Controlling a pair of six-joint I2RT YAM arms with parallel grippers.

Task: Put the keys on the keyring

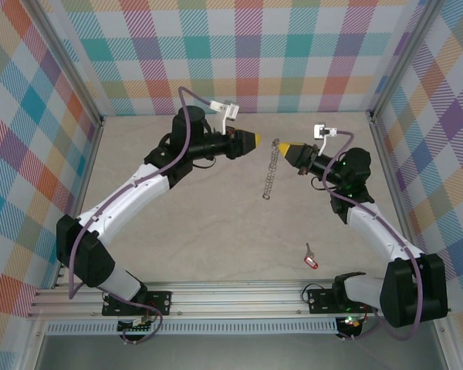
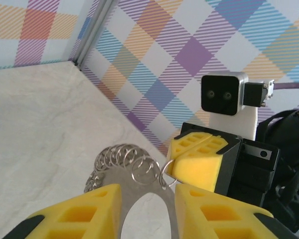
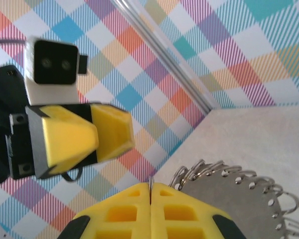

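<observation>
The right gripper [image 1: 288, 149] is pinching the rim of the keyring [image 1: 270, 173]; the left gripper [image 1: 255, 139], fingers [image 2: 79, 214] spread just beside the keyring, is likely about to close on the keyring too, the key [image 1: 312, 262] lying well apart.

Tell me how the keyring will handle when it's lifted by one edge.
Probably stiff: the keyring shows edge-on as one straight line from the shut right gripper. Its small wire loops look loose, so they'd likely jangle and snag. Thin metal pinched at the rim may swing or pivot.
</observation>
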